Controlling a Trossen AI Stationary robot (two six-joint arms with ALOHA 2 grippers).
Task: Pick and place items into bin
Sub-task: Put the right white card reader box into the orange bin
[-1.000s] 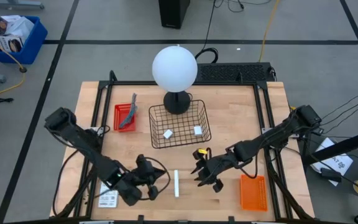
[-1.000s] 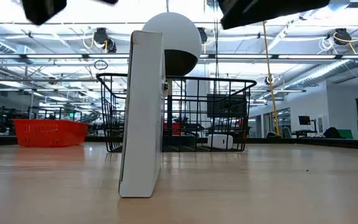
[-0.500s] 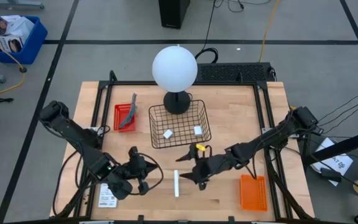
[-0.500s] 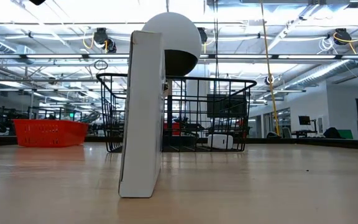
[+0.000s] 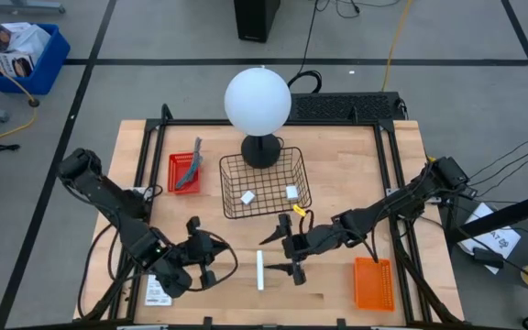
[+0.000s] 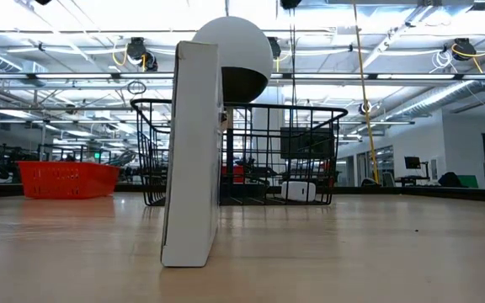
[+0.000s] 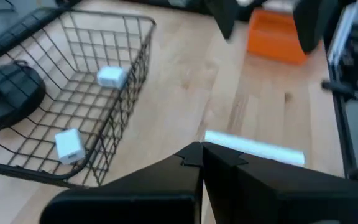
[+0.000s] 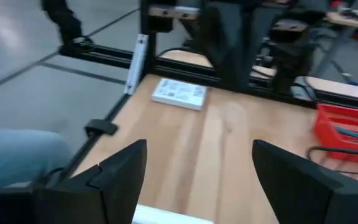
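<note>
A thin white rectangular card (image 5: 260, 272) stands on its long edge on the pale wood-plank counter (image 5: 337, 183), near the front edge; in the low view it rises as a flat, smooth slab (image 6: 192, 156) with a bare white face. The right gripper (image 5: 282, 257) hovers just beside it on the right, its dark fingers (image 8: 120, 171) spread wide apart with nothing between them, and the card's top edge shows between them in the right wrist view. The left gripper (image 5: 200, 252) sits near the card's other side, its fingers (image 7: 194, 158) pressed together and empty. A second white printed card (image 5: 159, 291) lies flat at the counter's front left corner. At the front right rests a ribbed orange plastic tray (image 5: 374, 282). Farther back, in the middle, stands a black wire basket (image 5: 266, 183) with an open grid, and two small white blocks (image 5: 247, 197) (image 5: 291, 192) lie on its floor. To its left a small red plastic bin (image 5: 183, 172) holds a grey metal tool (image 5: 192, 165). Behind the basket a smooth white globe lamp (image 5: 258, 101) sits on a round black base.
</note>
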